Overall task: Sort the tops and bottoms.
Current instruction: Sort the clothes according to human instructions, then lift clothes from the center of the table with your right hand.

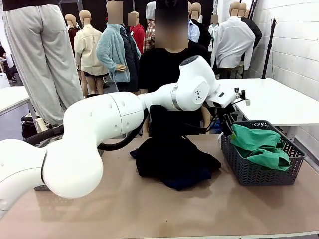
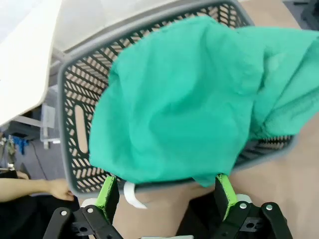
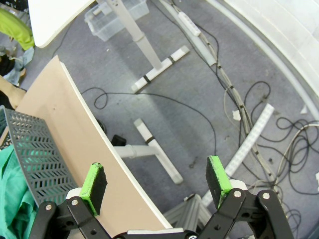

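Left gripper [image 2: 165, 184], jaws spread and empty, hangs just above the teal-green soft fabric bottoms [image 2: 189, 94], heaped in the grey plastic lattice basket [image 2: 75, 99] beneath it, likely their sorting bin.

The left arm [image 1: 99, 129] is built of glossy white, rounded shells. A silver ring [image 1: 174, 97] sits between two segments near the wrist, a dark grey cap [image 1: 191, 60] tops the far joint, and a small dark mark [image 1: 199, 94] shows on its side. A black cable [image 1: 124, 143] loops beneath it. The left gripper [image 2: 165, 179] and right gripper [image 3: 154, 169] have black linkages with silver screws [image 2: 242, 205] and bright green pads [image 3: 93, 181]. The person [image 1: 167, 74] wears a black top.
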Robot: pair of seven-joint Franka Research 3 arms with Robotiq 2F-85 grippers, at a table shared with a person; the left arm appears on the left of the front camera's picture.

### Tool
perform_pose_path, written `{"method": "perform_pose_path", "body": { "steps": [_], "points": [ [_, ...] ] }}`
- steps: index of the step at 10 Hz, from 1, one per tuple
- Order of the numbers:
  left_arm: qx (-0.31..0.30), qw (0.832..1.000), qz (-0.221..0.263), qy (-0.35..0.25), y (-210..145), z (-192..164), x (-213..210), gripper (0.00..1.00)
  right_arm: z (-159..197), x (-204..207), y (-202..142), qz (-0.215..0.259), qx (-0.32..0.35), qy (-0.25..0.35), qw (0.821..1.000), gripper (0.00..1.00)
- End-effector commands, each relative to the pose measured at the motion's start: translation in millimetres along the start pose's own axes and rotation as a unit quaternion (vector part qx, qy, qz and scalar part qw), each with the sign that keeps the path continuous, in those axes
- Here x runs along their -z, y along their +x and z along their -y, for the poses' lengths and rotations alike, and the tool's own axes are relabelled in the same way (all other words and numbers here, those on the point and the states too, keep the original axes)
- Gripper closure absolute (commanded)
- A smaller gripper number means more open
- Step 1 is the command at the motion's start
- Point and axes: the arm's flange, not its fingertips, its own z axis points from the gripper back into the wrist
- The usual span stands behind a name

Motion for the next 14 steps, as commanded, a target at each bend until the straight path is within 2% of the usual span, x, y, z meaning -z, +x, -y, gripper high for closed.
{"method": "perform_pose_path", "body": {
  "steps": [1, 2, 3, 4, 6, 7, 10, 11, 12, 13, 14],
  "points": [
    [0.006, 0.999, -0.031, -0.023, 8.6, -23.1, -12.6, 0.0, -0.2, -1.6, -3.0, 0.003, -0.009, -0.004, 1.0, 0.0],
    [0.005, 0.999, -0.032, -0.012, 8.7, -18.5, -40.3, 0.0, -0.2, -1.6, -3.0, 0.003, -0.009, -0.004, 1.0, 0.0],
    [-0.004, 0.997, -0.069, 0.044, 7.0, -16.3, -72.8, 0.0, -0.2, -1.6, -3.0, 0.003, -0.009, -0.004, 1.0, 0.0],
    [-0.016, 0.994, -0.075, 0.074, 2.1, -9.1, -109.0, 0.0, -0.2, -1.6, -3.0, 0.003, -0.009, -0.004, 1.0, 0.0],
    [-0.046, 0.987, -0.073, 0.138, -24.2, 16.4, -162.6, 0.0, -0.2, -1.6, -3.0, 0.003, -0.009, -0.004, 1.0, 0.0],
    [-0.087, 0.977, -0.066, 0.184, -49.9, 32.4, -188.6, 0.0, -0.2, -1.6, -3.0, 0.003, -0.009, -0.004, 1.0, 0.0],
    [-0.196, 0.94, -0.089, 0.265, -109.8, 93.6, -237.1, 0.0, -0.2, -1.6, -3.0, 0.003, -0.009, -0.004, 1.0, 0.0],
    [-0.243, 0.918, -0.101, 0.295, -133.5, 119.5, -251.9, 0.0, -0.2, -1.6, -3.0, 0.003, -0.009, -0.004, 1.0, 0.0],
    [-0.306, 0.885, -0.126, 0.326, -163.9, 153.6, -271.1, 0.0, -0.2, -1.6, -3.0, 0.003, -0.009, -0.004, 1.0, 0.0],
    [-0.338, 0.869, -0.127, 0.339, -184.9, 180.6, -281.3, 0.0, -0.2, -1.6, -3.0, 0.003, -0.009, -0.004, 1.0, 0.0],
    [-0.379, 0.842, -0.15, 0.354, -205.5, 208.7, -287.7, 0.0, -0.2, -1.6, -3.0, 0.003, -0.009, -0.004, 1.0, 0.0]
  ]
}}
